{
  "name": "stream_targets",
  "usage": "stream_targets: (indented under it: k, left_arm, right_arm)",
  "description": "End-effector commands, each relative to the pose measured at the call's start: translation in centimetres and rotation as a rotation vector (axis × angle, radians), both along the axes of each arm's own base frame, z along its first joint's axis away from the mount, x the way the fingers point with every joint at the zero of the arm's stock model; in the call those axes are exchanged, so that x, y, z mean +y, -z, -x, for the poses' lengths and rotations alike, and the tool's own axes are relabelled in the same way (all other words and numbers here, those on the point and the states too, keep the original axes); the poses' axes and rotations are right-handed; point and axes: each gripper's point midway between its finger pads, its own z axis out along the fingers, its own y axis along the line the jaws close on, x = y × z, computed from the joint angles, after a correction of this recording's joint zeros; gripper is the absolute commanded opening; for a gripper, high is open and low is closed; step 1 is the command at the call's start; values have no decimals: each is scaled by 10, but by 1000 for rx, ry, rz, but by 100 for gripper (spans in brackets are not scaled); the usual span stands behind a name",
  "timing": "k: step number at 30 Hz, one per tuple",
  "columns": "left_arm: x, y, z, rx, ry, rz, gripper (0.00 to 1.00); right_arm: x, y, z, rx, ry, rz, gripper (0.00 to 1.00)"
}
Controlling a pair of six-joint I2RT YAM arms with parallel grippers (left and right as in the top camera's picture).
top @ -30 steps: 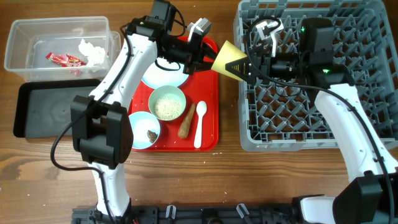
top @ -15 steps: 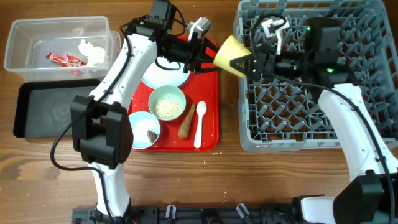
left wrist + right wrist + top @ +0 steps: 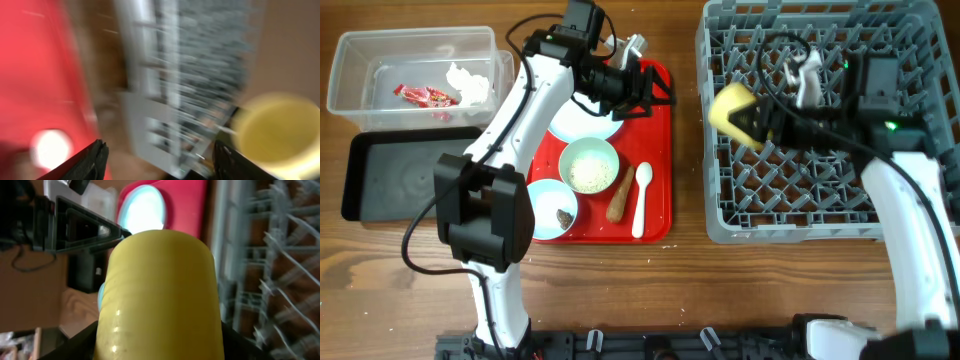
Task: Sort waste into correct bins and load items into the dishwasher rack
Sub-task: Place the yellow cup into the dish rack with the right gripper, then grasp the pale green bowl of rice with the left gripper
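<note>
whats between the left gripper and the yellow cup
Overhead view, from left gripper to yellow cup: the red tray's edge, a bare table strip, the dishwasher rack's left wall.

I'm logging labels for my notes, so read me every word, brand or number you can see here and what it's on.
Red wrapper in the clear tub: it has print, but too small to read.
Yellow cup: plain on the side that shows, no text.
Dishwasher rack and red serving tray: no markings visible.
Nothing legible in any view; the left wrist view is motion-blurred.
</note>
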Motion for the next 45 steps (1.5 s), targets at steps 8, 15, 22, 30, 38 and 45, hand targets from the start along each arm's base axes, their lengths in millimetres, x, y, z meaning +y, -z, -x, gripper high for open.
stream_targets:
  k: [8, 15, 22, 30, 38, 45]
  left_arm:
    - [67, 25, -43, -224, -184, -498, 74]
    - [67, 25, -43, -222, -183, -499, 75]
    - [68, 26, -41, -219, -175, -503, 86]
    - [77, 28, -18, -132, -153, -540, 91]
    - [117, -16, 32, -19, -253, -638, 87]
    - [94, 25, 59, 30, -160, -680, 77]
  right_arm:
    - [-83, 41, 74, 406, 271, 582, 61]
    - [-81, 90, 70, 603, 177, 629, 62]
    - [-78, 109, 66, 656, 130, 626, 88]
    - [-71, 2, 10, 354, 166, 578, 88]
    - [17, -21, -3, 157, -31, 463, 88]
    - [17, -23, -10, 126, -6, 490, 89]
